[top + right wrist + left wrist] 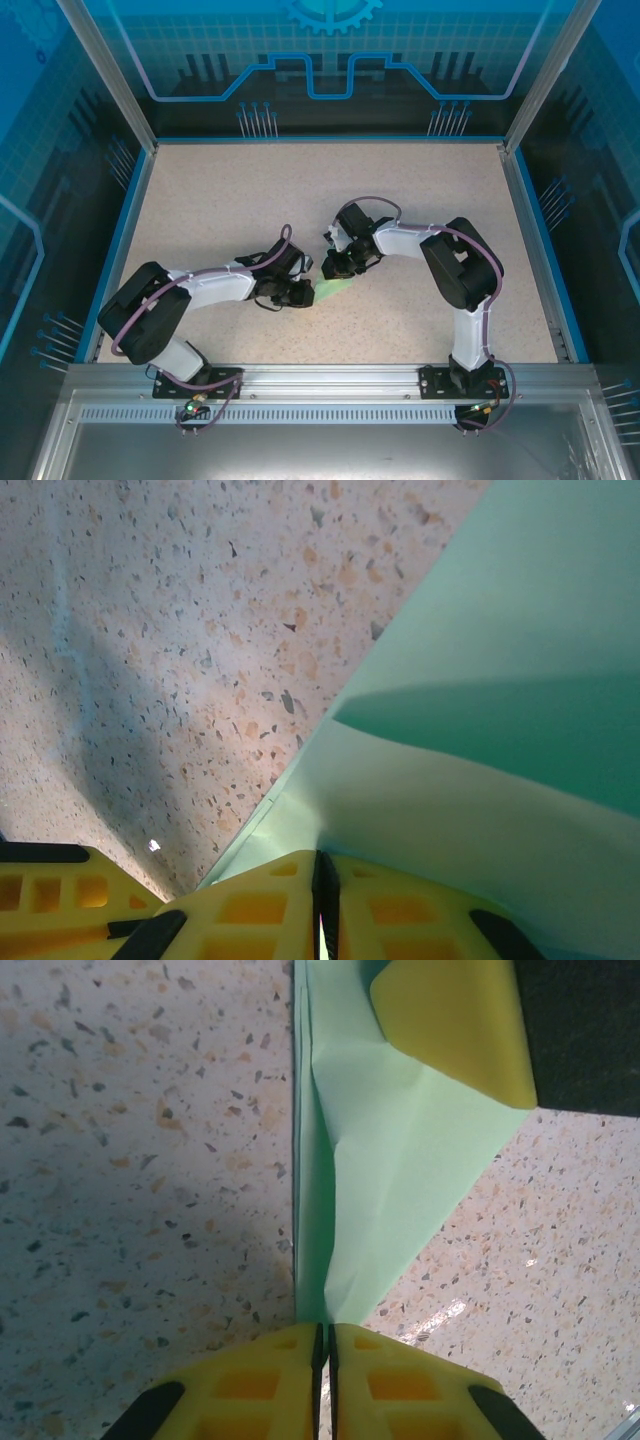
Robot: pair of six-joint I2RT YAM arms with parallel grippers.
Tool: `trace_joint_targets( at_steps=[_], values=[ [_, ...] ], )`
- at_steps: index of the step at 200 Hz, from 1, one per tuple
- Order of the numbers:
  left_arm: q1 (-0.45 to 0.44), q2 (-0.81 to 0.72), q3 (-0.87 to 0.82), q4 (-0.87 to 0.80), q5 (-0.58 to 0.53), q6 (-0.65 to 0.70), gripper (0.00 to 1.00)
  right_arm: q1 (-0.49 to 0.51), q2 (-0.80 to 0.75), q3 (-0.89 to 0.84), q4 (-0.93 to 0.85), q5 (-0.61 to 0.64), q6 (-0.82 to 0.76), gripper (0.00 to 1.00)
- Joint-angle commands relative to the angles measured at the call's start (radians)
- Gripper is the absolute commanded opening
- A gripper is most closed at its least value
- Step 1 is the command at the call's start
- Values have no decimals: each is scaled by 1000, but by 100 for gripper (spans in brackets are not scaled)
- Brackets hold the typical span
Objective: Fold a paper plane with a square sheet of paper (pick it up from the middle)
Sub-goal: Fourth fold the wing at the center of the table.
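It is a robotics lab cell. Two robot arms (pixel 215 285) stand on a speckled table (pixel 250 190), between aluminium posts (pixel 108 75) and blue panels (pixel 420 50).

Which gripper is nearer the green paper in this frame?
Neither, they tie: both are touching it. The left gripper has its jaws shut on the green paper at its left edge; the right gripper is shut on it from the far side.

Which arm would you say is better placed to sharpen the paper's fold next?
Probably left: the left gripper pinches the folded green paper right at its folded edge, while the right gripper anchors the far end.
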Motion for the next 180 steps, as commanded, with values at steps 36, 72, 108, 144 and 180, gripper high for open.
trace_joint_targets(
  at_steps=[36, 72, 108, 144, 180],
  values=[
    [8, 57, 19, -54, -1, 34, 10, -13, 74, -26, -51, 110, -29, 13],
    [7, 97, 29, -89, -22, 39, 8, -14, 72, -25, -53, 115, -30, 13],
    [-3, 117, 52, -166, -51, 82, 5, -17, 80, -27, -54, 122, -33, 12],
    [-9, 93, 73, -235, -34, 132, 4, -27, 80, -26, -62, 137, -38, 12],
    [-8, 31, 100, -269, -8, 133, 7, -32, 74, -22, -70, 142, -42, 12]
  ],
)
